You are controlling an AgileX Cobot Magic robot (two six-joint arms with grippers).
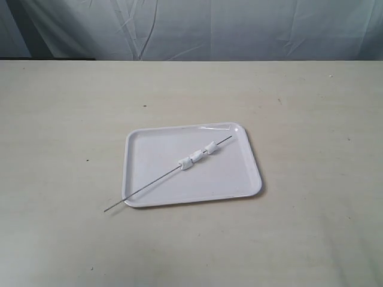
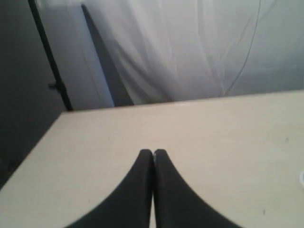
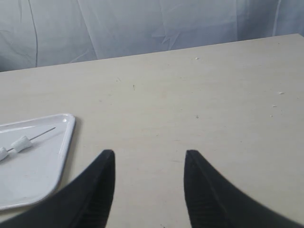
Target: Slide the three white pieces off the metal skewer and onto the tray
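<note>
- White and glossy, the tray [image 1: 155,179] is lying flat on a pale beige table [image 1: 311,119], and we are seeing it near the middle of the exterior view, with rounded corners and a low raised rim.
- We are finding the metal skewer [image 1: 149,184] lying slantwise across the tray. Its far tip is resting near the tray's far right corner, and its near end is poking out past the near left corner, over the table.
- We are seeing the three white pieces [image 1: 196,156] threaded on the skewer, over the middle of the tray and towards the far tip. Two of them are touching each other, and the third is sitting just beside them, nearer the tip.
- We are seeing the left gripper [image 2: 153,153] through its wrist camera. Its two black fingers are pressed together at the tips and are gripping nothing. It is hovering over bare table close to a table corner.
- We are seeing the right gripper [image 3: 150,153] through its wrist camera. Its jaws are standing wide apart with only bare table between them. Two corners of the tray, the skewer tip and two of the pieces are showing off to one side, well apart from the fingers.
- We are noticing wrinkled, pale grey-blue cloth [image 1: 209,30] hanging behind the table's far edge.
</note>
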